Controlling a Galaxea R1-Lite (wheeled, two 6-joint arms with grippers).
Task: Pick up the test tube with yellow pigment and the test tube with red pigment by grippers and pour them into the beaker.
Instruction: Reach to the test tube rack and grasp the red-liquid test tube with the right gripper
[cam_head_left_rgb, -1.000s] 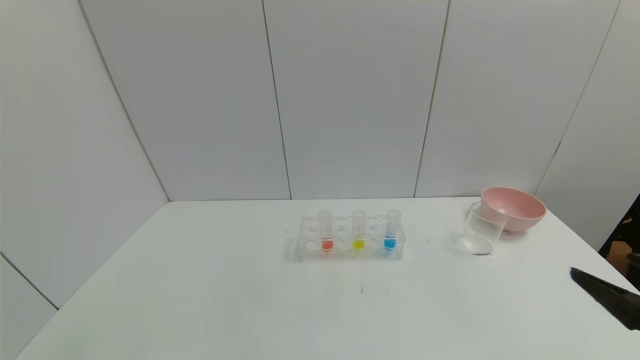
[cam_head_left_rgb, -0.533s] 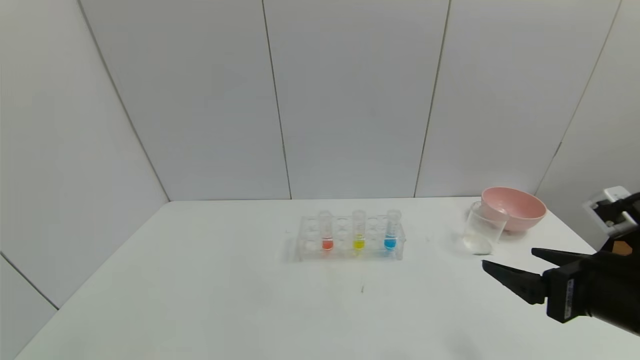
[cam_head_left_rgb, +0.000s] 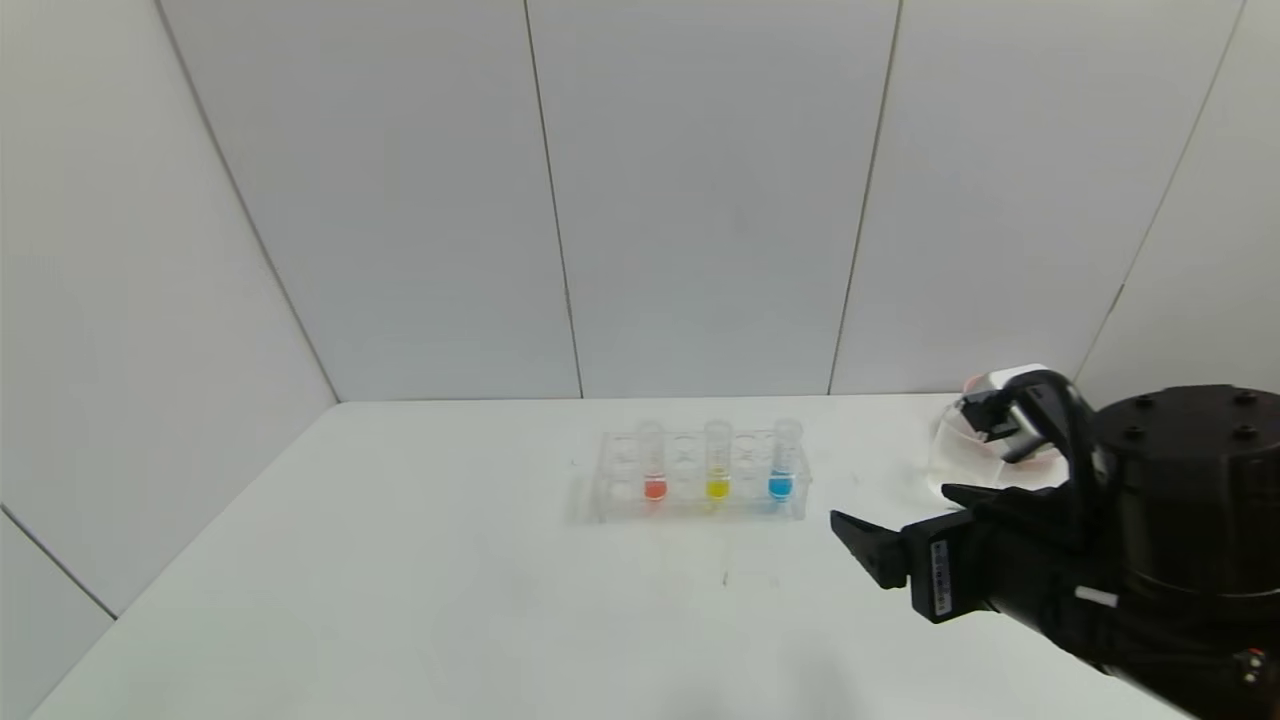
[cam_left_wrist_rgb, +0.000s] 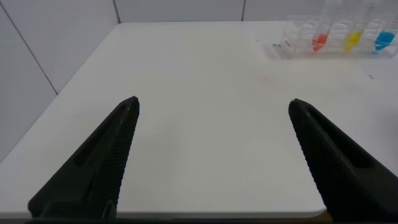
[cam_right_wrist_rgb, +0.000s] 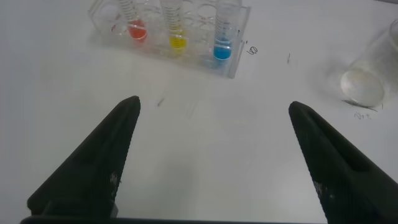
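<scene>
Since the earlier head frames, we are seeing the right gripper (cam_head_left_rgb: 900, 530) advancing from the lower right edge toward frame centre, now hovering over the white table (cam_head_left_rgb: 400, 560) to the right of the clear rack (cam_head_left_rgb: 700, 478); its jaws are standing wide apart, with nothing between them. We are noting the rack, tubes and beaker lying unchanged. The test tube with red pigment (cam_head_left_rgb: 653, 462) and the test tube with yellow pigment (cam_head_left_rgb: 717, 461) are standing upright in the rack at mid-frame, long axes vertical, rims up and coloured bottoms down, with the blue tube (cam_head_left_rgb: 783, 460) to their right. The beaker (cam_head_left_rgb: 955, 462) is sitting at right, partly hidden behind the arm, with the pink bowl (cam_head_left_rgb: 975, 384) mostly covered behind it. The left gripper (cam_left_wrist_rgb: 211, 158) is waiting near the table's edge, well apart from the rack, jaws apart.
</scene>
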